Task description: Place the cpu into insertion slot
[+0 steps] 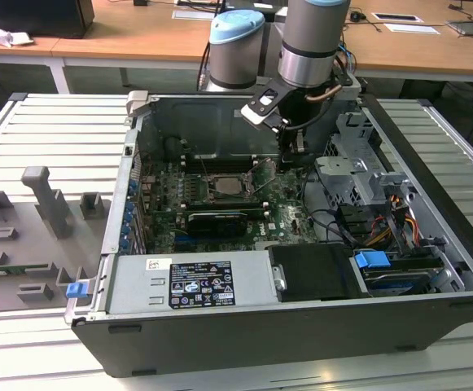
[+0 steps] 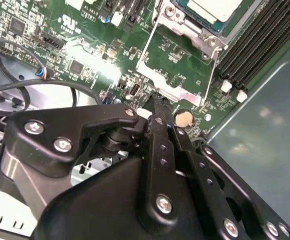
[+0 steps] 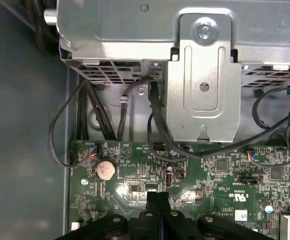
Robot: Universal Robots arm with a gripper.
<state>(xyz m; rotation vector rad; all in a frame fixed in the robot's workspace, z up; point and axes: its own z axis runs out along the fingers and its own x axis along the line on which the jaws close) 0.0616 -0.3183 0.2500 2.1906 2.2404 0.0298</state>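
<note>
The cpu (image 2: 212, 7) lies seated in the insertion slot (image 1: 224, 186), at the centre of the exterior view. The gripper (image 1: 290, 156) hovers over the green motherboard (image 3: 219, 175), just to the exterior view's right of the slot, its fingers (image 3: 153, 202) clenched together on nothing.

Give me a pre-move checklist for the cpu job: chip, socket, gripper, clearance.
1. Is the cpu in the insertion slot: ok, the pale chip lies inside the metal frame in the second wrist view.
2. Chip seated flat: cannot tell, the picture's edge cuts it off.
3. Nothing held in the gripper: ok, it is shut with nothing seen between the fingers.
4. Tool off the slot: ok, it hangs over the board beside the coin cell.
5. Is the lever latched: cannot tell.
</note>
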